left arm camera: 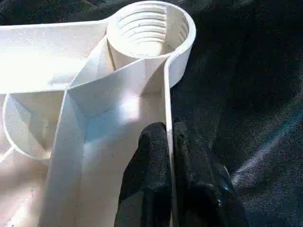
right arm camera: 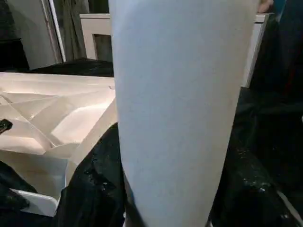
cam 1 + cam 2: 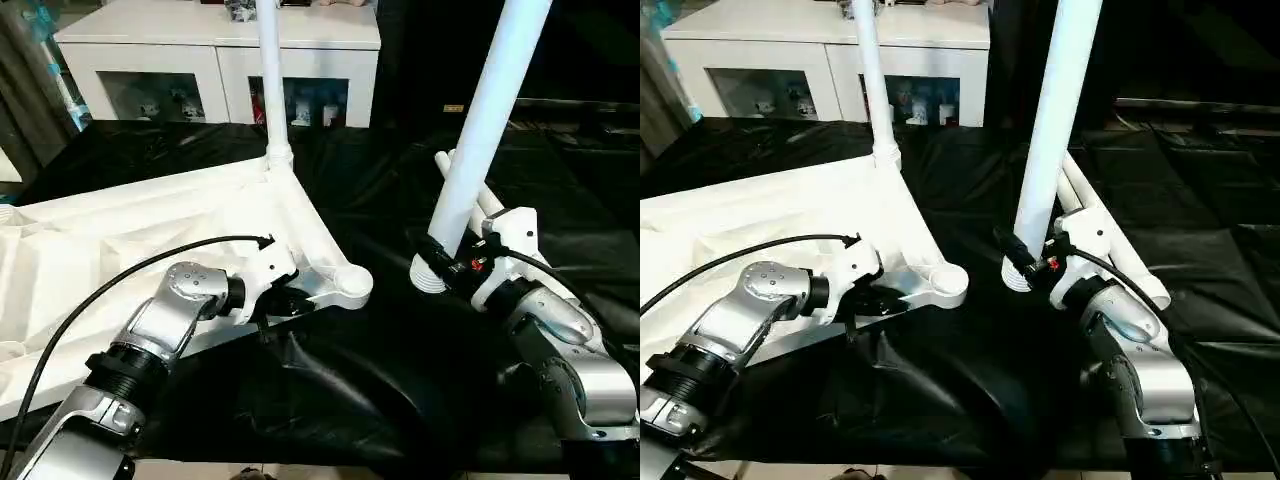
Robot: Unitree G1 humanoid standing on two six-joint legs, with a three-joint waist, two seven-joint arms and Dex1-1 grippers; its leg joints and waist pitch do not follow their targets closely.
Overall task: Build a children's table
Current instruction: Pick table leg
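Tabletop (image 3: 150,240): lies upside down on the black-covered counter (image 3: 400,400), ribbed underside up; one leg (image 3: 270,80) already stands upright in its far corner.
Near socket (image 3: 350,285): open and threaded inside, empty, facing up at the corner closest to the right arm.
Left gripper (image 1: 169,156): fingers clenched on the tabletop's thin rim wall, one finger on each side, just beside the near socket.
Right gripper (image 3: 450,262): fingers grasping a second leg (image 3: 485,120) near its ribbed lower end, which is held tilted and apart from the socket, above the cloth.
Spare legs (image 3: 480,195): lying on the counter behind the held one.
Step, as judged: bringing the held leg over to the near socket.
Risk: the leg leans, so it could meet the threads crooked and jam or cross-thread.
Risk: a sideways push at the socket could slide the tabletop if the rim grip slips.
Risk: the long upper end could swing into the standing leg.
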